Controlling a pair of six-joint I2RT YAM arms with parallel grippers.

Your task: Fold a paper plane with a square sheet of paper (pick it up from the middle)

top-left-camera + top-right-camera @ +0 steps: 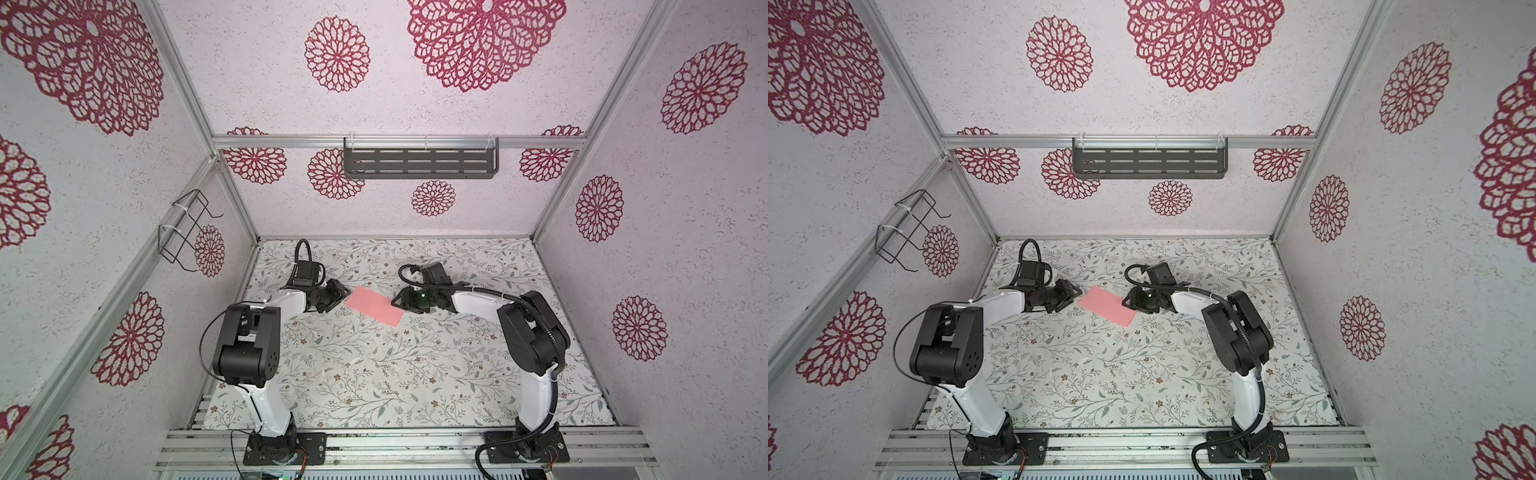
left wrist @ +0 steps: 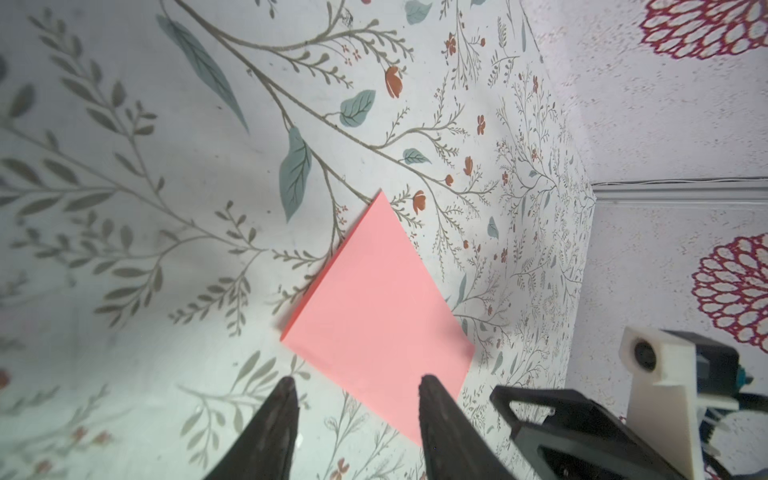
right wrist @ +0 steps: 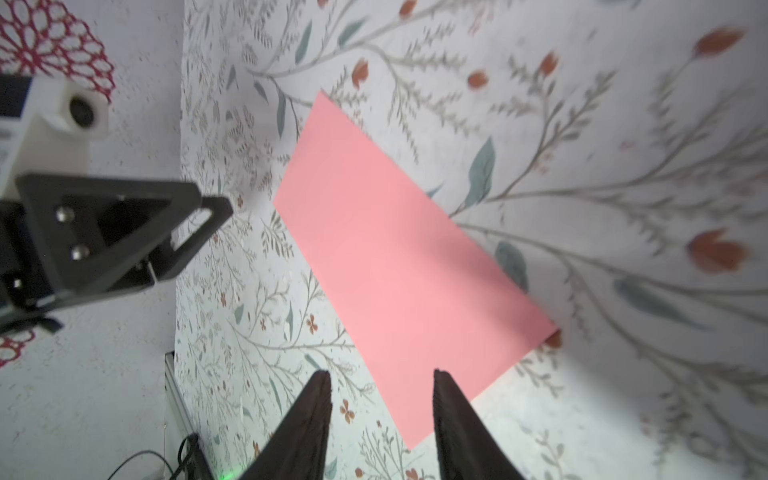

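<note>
The salmon-pink sheet of paper (image 1: 374,306) (image 1: 1108,306) lies flat on the floral table mat as a rectangle about twice as long as wide, set at a slant. No paper plane is in view. My left gripper (image 1: 342,292) (image 1: 1076,293) hovers just off the sheet's left corner, open and holding nothing. In the left wrist view its gripper (image 2: 358,380) frames one corner of the paper (image 2: 378,307). My right gripper (image 1: 397,301) (image 1: 1126,300) stands open at the sheet's right edge. In the right wrist view the gripper (image 3: 382,373) straddles a corner of the paper (image 3: 399,266) without touching it.
A dark slotted shelf (image 1: 419,163) hangs on the back wall and a wire rack (image 1: 187,232) on the left wall. The floral mat (image 1: 374,374) stretches toward the aluminium rail (image 1: 415,444) at the front. Patterned walls close in three sides.
</note>
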